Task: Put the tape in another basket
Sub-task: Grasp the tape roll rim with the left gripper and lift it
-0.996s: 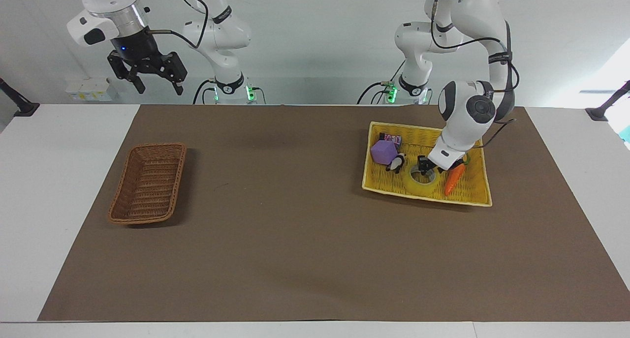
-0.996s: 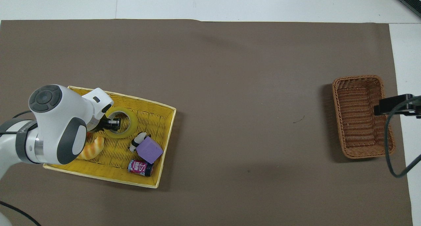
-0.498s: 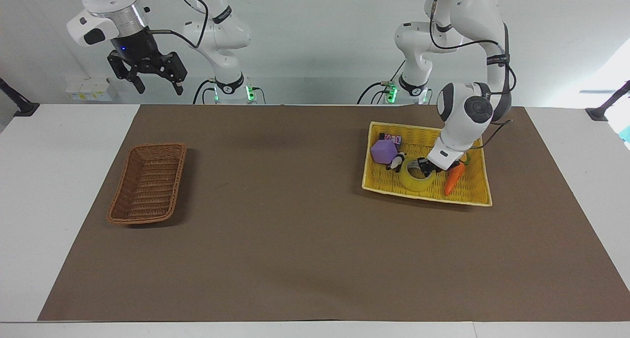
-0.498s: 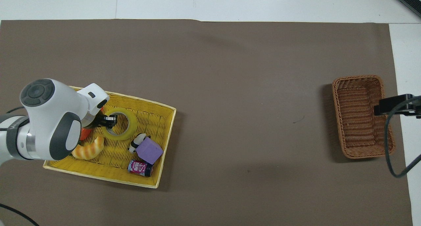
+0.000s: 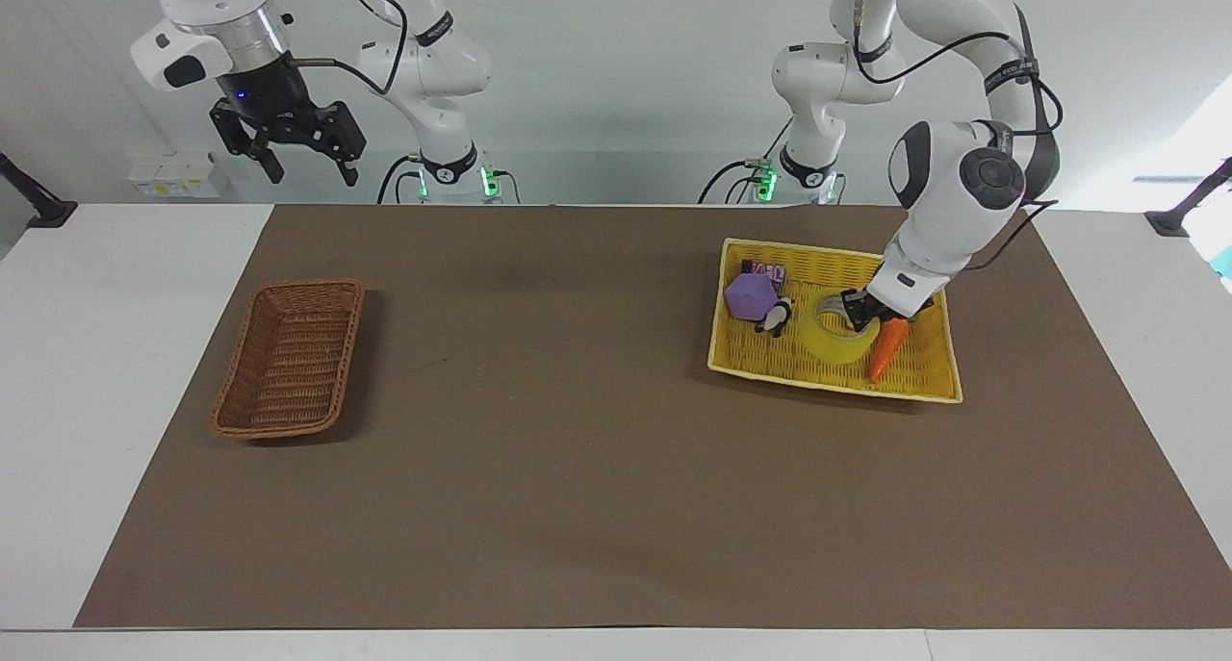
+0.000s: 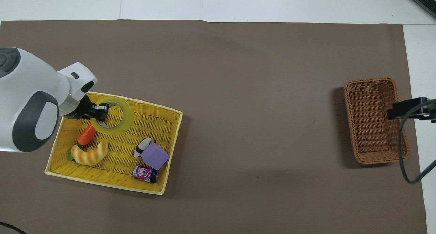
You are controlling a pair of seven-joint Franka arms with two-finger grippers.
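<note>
**Tape lifted clear of the yellow basket floor**

The left gripper (image 5: 859, 311) is clamped on the rim of the tape (image 5: 839, 339), one finger inside the ring and one outside. A second ago the roll lay flat on the weave of the yellow basket (image 5: 932, 384); now it hangs tilted from the fingers, raised over that basket, and in the overhead view it has shifted toward the basket's edge farther from the robots. The left arm's wrist has risen with it, which uncovers the orange carrot toy (image 6: 86, 134) and the croissant toy (image 6: 89, 153) that it hid before.

The other contents have not moved: the purple block (image 6: 155, 155), the small panda figure (image 6: 143, 146) touching it, and the pink can (image 6: 145, 173) nearest the robots.

The brown basket (image 5: 292, 358) sits unchanged at the right arm's end of the table (well apart from the yellow one), on the brown mat (image 5: 577, 469). The right gripper (image 5: 306, 157) waits high over the brown basket's side of the table, fingers spread apart, as before.
</note>
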